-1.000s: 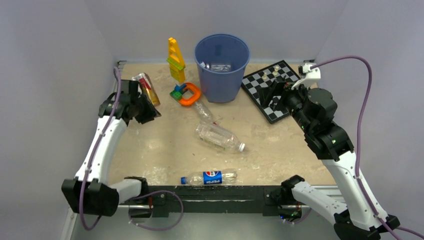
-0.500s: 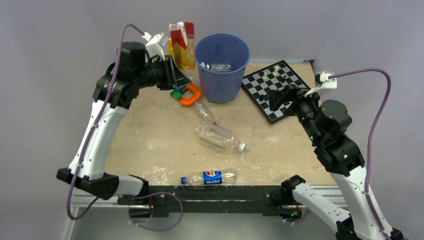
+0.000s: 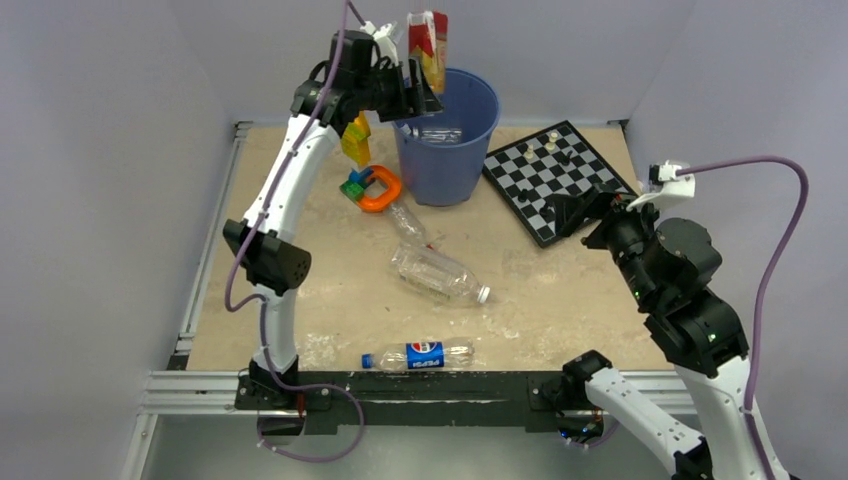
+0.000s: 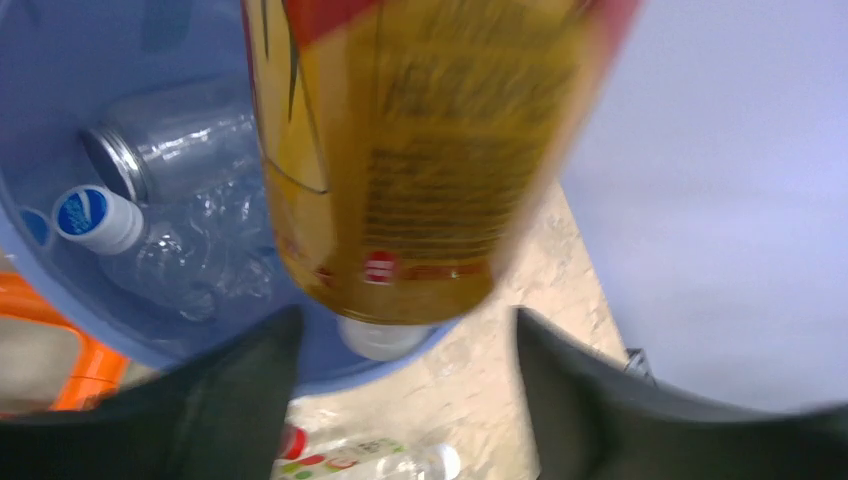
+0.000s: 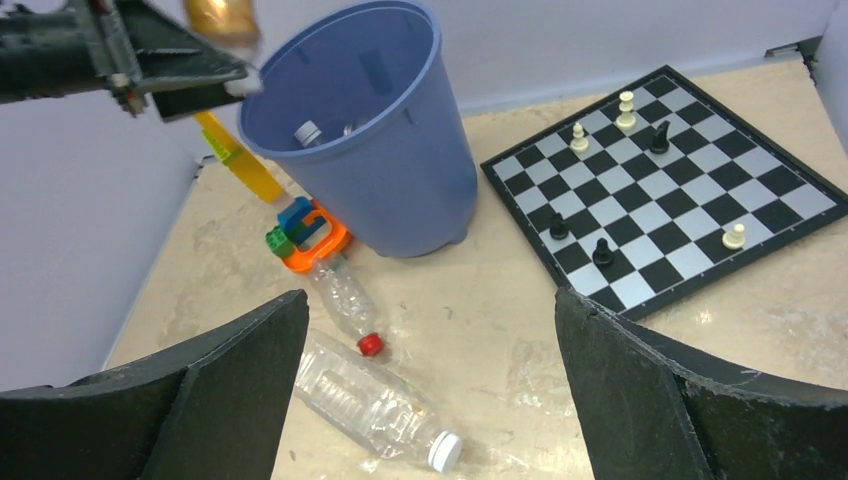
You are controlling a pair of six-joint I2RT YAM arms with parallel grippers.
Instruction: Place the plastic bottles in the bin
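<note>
Left wrist cam: your left gripper (image 4: 405, 330) had yellow bottle (image 4: 420, 170) btwn fingers (image 4: 200, 410), grip unclear, cap (image 4: 378, 338) over bin (image 4: 30, 120) rim; could've tipped outside. Right gripper (image 5: 430, 400) spread, empty.

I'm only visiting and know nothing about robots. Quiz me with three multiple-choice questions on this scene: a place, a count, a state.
1. Where is the yellow-and-red bottle? A) above the rim of the blue bin B) on the chessboard C) on the floor
2. How many plastic bottles lie on the table? A) one B) three C) five
3. How is the right gripper? A) shut on a chess piece B) shut on a bottle C) open, empty
Answers: 1A, it hangs over the bin's rim. 2B, the Pepsi bottle, the large clear bottle and the small red-capped bottle. 3C, its fingers stand wide apart with nothing between.
</note>
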